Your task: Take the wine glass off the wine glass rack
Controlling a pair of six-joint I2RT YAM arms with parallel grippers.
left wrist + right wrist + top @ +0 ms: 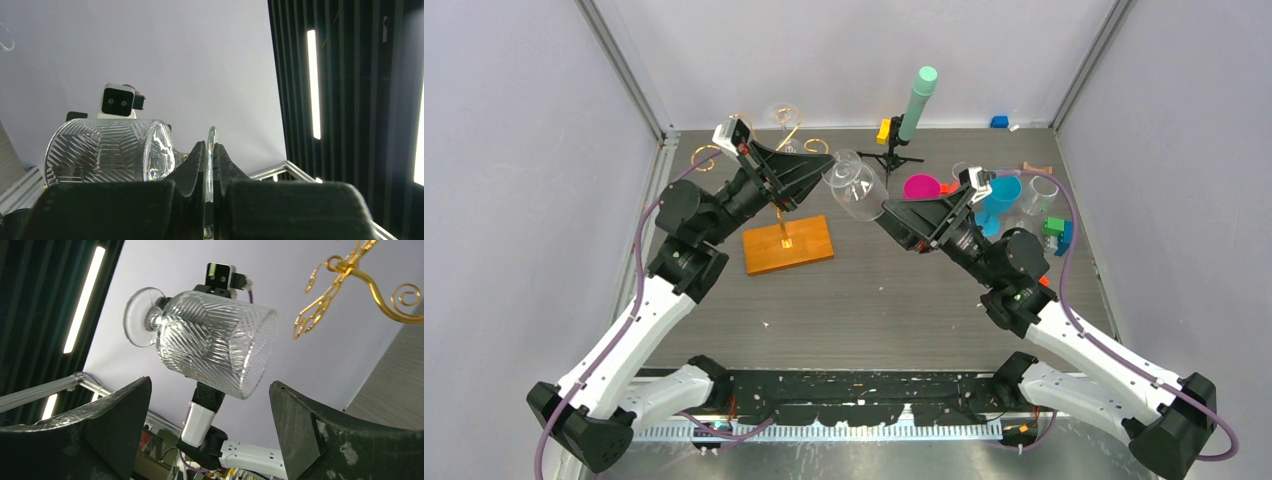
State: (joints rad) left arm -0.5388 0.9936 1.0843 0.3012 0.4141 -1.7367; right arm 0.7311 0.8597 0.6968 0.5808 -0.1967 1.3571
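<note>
A clear ribbed wine glass (856, 186) hangs in the air on its side, right of the wine glass rack, apart from it. My left gripper (826, 174) is shut on the glass's flat foot (212, 150); the bowl (105, 150) lies right of the fingers. The rack's gold scroll arms (707, 156) stand over its orange-brown wooden base (788, 243). My right gripper (890, 211) is open and empty just below the bowl's rim. In the right wrist view the glass (215, 347) sits above and between the open fingers (210, 386), with the gold arms (360, 280) at upper right.
A second clear glass (784, 114) shows at the rack's far side. A black tripod with a mint-green cylinder (919, 100) and a yellow block (883, 130) stand at the back. A pink cup (921, 186), blue cup (1001, 195), clear cups (1044, 190) and a green block (1053, 226) crowd the right.
</note>
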